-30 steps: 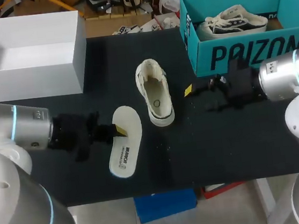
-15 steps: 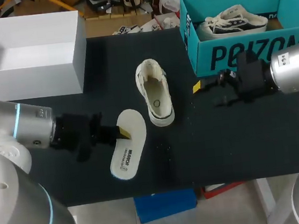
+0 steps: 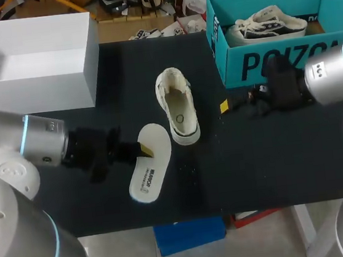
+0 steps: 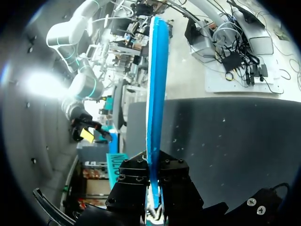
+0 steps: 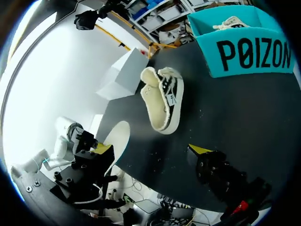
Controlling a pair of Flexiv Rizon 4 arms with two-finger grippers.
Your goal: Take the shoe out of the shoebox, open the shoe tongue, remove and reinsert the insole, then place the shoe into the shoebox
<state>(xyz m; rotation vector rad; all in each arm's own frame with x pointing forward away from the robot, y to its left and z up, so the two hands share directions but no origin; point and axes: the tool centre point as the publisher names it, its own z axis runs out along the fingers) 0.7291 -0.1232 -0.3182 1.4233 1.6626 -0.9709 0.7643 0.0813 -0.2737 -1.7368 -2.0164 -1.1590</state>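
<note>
With the left gripper point(image 3: 138, 149) pinching the white foam insole point(image 3: 151, 165) by its edge, just beside the cream canvas shoe point(image 3: 177, 106) on the black table point(image 3: 255, 156), I'd slide it in toe-first, while the right gripper point(image 3: 231, 104) is open and empty.

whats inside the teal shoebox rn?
One sneaker, white with dark stripes, lies in the teal shoebox. The front wall hides the sneaker's lower part and the box floor behind it, so anything low there cannot be seen.
</note>
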